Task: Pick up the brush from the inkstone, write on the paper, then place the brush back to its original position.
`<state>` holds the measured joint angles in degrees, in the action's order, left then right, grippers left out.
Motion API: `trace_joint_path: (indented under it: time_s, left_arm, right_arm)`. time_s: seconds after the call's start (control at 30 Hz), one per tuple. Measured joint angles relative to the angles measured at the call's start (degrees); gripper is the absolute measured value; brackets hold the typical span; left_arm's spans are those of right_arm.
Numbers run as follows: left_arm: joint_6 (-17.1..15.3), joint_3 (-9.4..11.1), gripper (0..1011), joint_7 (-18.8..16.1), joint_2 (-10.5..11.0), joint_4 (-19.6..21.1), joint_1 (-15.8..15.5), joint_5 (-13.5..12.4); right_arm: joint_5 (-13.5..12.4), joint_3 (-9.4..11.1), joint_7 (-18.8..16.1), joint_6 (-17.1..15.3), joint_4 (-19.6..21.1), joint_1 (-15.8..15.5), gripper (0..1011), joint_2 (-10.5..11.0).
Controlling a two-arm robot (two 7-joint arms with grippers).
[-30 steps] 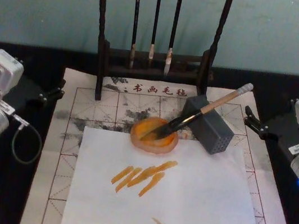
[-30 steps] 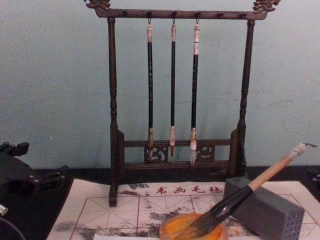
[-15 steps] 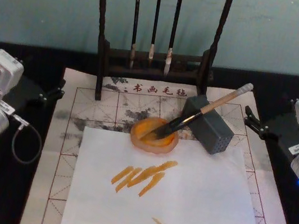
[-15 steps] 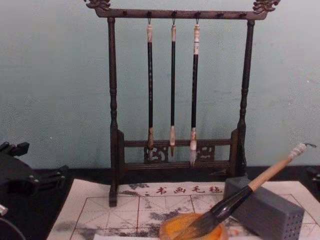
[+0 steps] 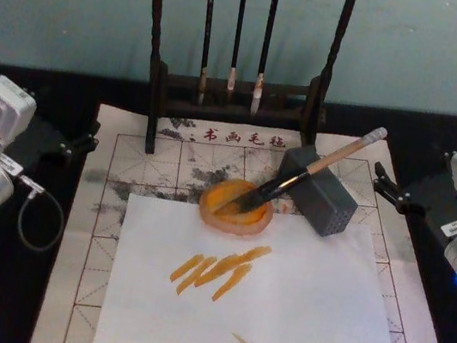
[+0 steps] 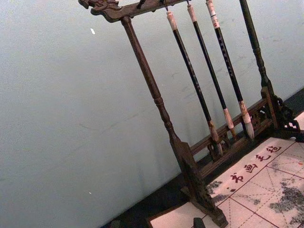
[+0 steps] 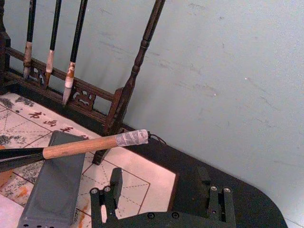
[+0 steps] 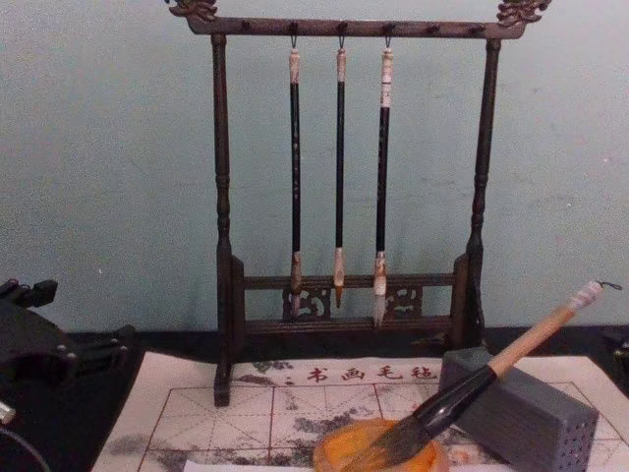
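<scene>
The brush (image 5: pixel 312 166) leans with its dark tip in the orange inkstone (image 5: pixel 236 207) and its tan handle across a grey block (image 5: pixel 321 200). Its whitish cap (image 7: pixel 133 138) points toward the right gripper. The red-grid paper (image 5: pixel 91 272) lies flat, and a plain white sheet (image 5: pixel 310 315) on top of it bears orange strokes. My left gripper (image 5: pixel 90 137) rests open at the mat's left edge, away from the brush. At the right edge, beyond the brush's cap, my right gripper (image 5: pixel 378 179) sits open, with its fingers (image 7: pixel 116 178) spread and nothing between them.
A dark wooden rack (image 5: pixel 155 55) stands at the back of the mat, and three thin brushes (image 8: pixel 339 177) hang from it. A wall rises behind it. Black tabletop (image 5: pixel 26 296) flanks the mat on both sides.
</scene>
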<state>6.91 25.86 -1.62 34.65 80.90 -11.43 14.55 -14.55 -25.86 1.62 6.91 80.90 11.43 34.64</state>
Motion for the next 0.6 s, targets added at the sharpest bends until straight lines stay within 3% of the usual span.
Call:
trace_joint_path:
  time_s: [0.17,0.33,0.6]
  left_arm:
    - [0.0,0.0,1001,0.0,0.0,0.0,0.0,0.0]
    - [0.0,0.0,1001,0.0,0.0,0.0,0.0,0.0]
    - [0.0,0.0,1001,0.0,0.0,0.0,0.0,0.0]
  right_arm:
    - [0.0,0.02,-0.03,0.01,0.0,0.0,1000,-0.01]
    - [-0.65,1.31,-1.01,0.39,0.39,-0.66,1000,-0.29]
    - [-8.61,5.71,-5.74,-1.33,2.74,-3.25,1000,-0.86]
